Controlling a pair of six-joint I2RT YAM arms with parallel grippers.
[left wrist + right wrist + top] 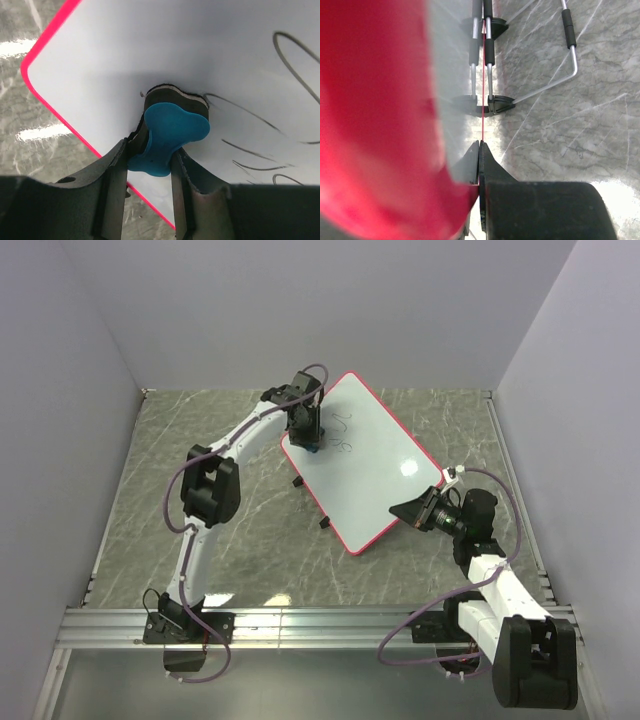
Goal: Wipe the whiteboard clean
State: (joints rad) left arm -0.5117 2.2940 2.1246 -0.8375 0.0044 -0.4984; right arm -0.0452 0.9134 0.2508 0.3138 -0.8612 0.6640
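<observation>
The whiteboard (375, 470), white with a red-pink rim, stands tilted in the middle of the table. Dark scribbles (342, 430) mark its far left part. My left gripper (312, 436) is shut on a small blue-black eraser (313, 448) and presses its dark pad flat on the board next to the scribbles. The left wrist view shows the eraser (172, 131) between my left gripper's (150, 152) jaws, with scribbles (250, 162) to the right. My right gripper (410, 512) is shut on the board's near right rim. In the right wrist view that gripper (480, 150) pinches the edge-on rim (482, 75).
The board's two black feet (496, 104) and a wire stand (570, 55) rest on the grey marble table (200, 430). Grey walls enclose the table on three sides. An aluminium rail (320, 620) runs along the near edge.
</observation>
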